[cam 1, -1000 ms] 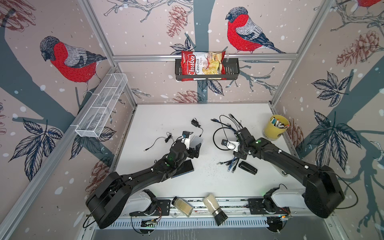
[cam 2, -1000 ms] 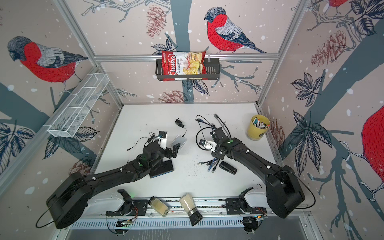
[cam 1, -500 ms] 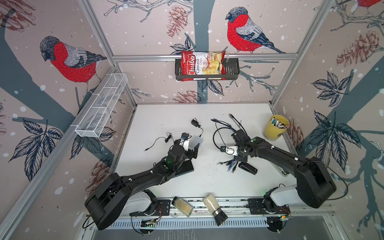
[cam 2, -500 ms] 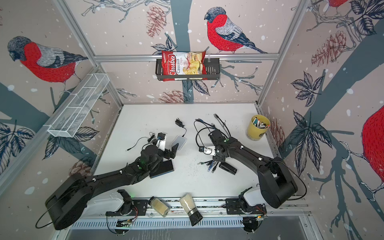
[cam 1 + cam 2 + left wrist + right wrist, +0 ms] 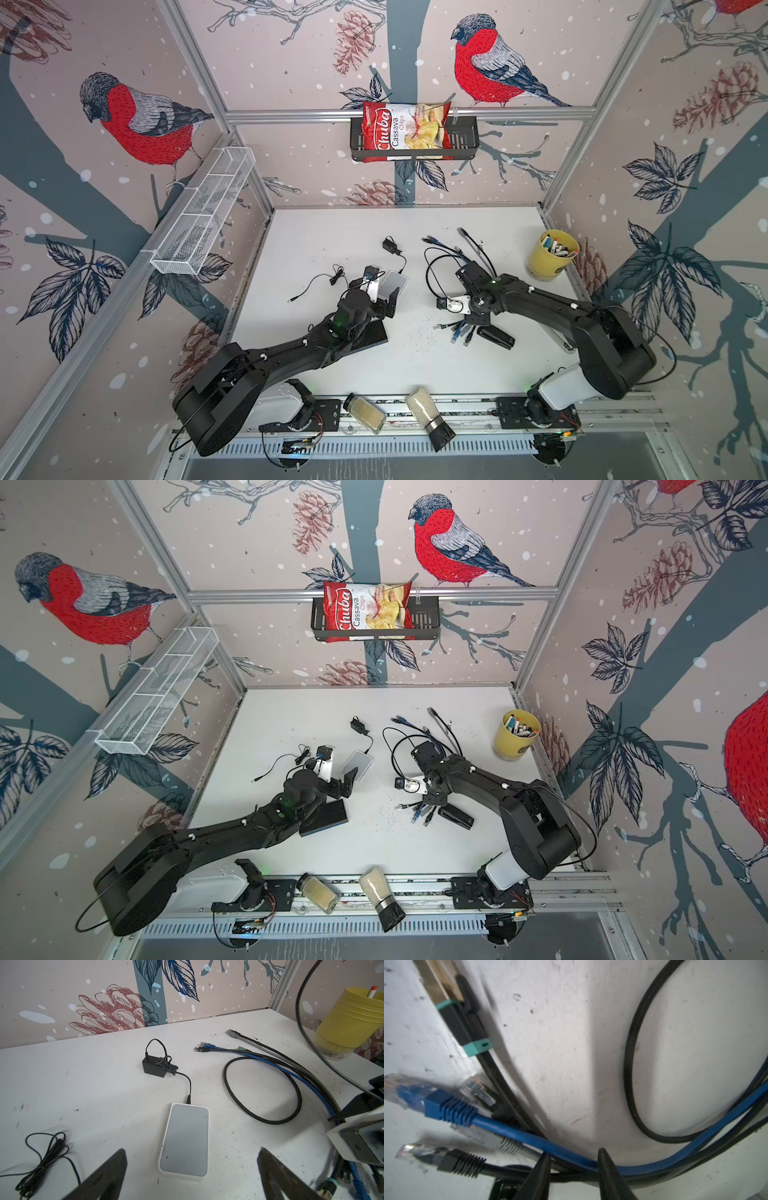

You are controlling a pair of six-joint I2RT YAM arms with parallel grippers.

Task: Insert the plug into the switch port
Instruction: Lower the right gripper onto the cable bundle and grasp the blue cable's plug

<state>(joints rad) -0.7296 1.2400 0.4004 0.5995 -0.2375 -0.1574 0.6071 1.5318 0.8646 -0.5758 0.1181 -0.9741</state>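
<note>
Right fingers (image 5: 610, 1174) shifted onto blue cable (image 5: 529, 1138) (pinch unclear); left fingers (image 5: 108, 1174) spread, flanking switch (image 5: 185, 1140) near edge.

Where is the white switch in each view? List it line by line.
In a top view: switch just below picture centre.
In a top view: same spot, slightly left of centre.
Left wrist: lower centre, between the open left gripper tips.
Right wrist: not in it.
Landmark: black power adapter, just beyond the switch; right wrist misses it.
</note>
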